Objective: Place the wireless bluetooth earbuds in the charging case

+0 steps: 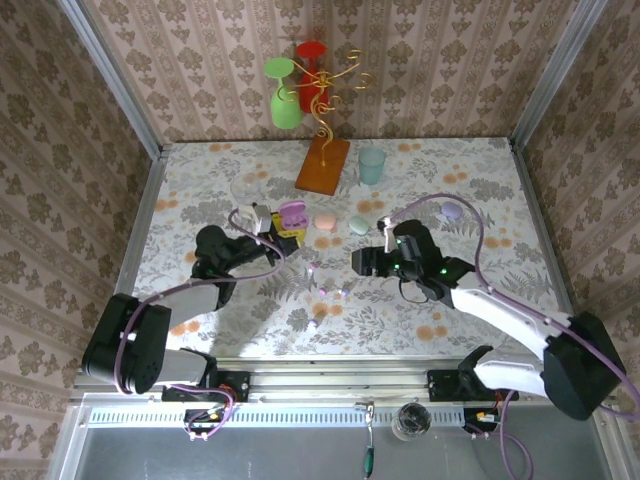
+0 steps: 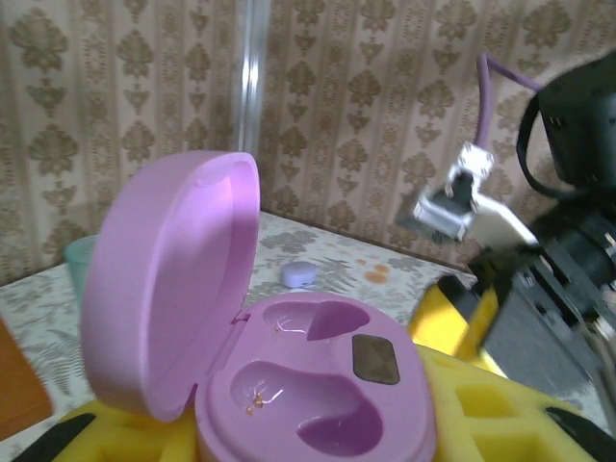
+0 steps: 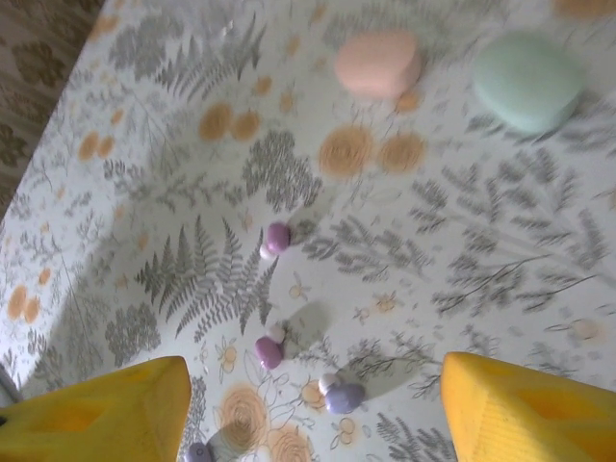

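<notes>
Your left gripper (image 1: 279, 227) is clamped on the open purple charging case (image 2: 322, 390), its lid (image 2: 168, 279) tilted up. The yellow fingers (image 3: 96, 414) of your right gripper (image 1: 358, 262) stand wide apart above the table (image 3: 115, 144), gripping nothing. The earbuds lie loose on the cloth between and ahead of those fingers: purple earbud (image 3: 276, 238) furthest ahead, second purple earbud (image 3: 269, 351) nearer, lavender earbud (image 3: 343, 396) nearest. Pink case (image 3: 377, 62) and green case (image 3: 526, 81) sit shut, well beyond the buds.
</notes>
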